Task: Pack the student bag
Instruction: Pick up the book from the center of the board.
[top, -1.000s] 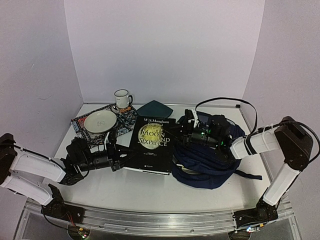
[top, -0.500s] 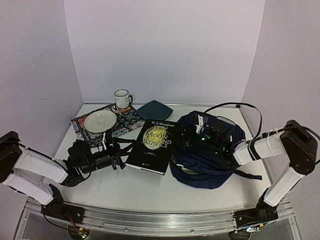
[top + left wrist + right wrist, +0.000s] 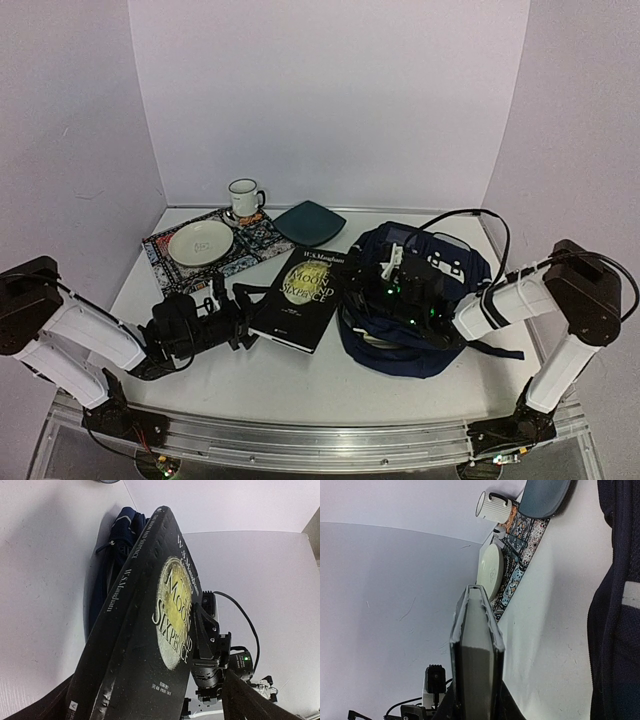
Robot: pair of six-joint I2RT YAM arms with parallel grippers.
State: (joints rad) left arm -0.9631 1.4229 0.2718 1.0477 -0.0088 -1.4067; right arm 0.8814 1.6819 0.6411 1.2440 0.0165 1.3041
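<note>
Your left gripper (image 3: pixel 240 310) has its dark fingers (image 3: pixel 37 707) set on either side of the near end of a black book (image 3: pixel 150 630). One finger is on the spine side and the other on the gold-moon cover side, and they stand wide open around the book. In the left wrist view the book fills the frame, running away from the fingers with the spine to the left and the cover title readable.

Your right gripper (image 3: pixel 388 272) sits at the book's far end, over the left part of the backpack (image 3: pixel 400 355). In the right wrist view the pale page edge rises from the bottom of the frame between two dark shapes. You cannot tell from these views whether that gripper is pressing on the book or only standing beside it.

From above, the book lies cover-up between the two grippers, and its far right corner meets the left side of the backpack. The backpack lies on the right half of the table (image 3: pixel 300 400), in front of the right arm, with its navy fabric bunched around the right gripper.

Further back on the left, a patterned mat (image 3: pixel 255 240) carries a white plate (image 3: pixel 200 242). A white mug (image 3: pixel 243 198) stands at the mat's far edge. A dark teal plate (image 3: pixel 310 222) sits just beside the mat's right end, near the back wall.
</note>
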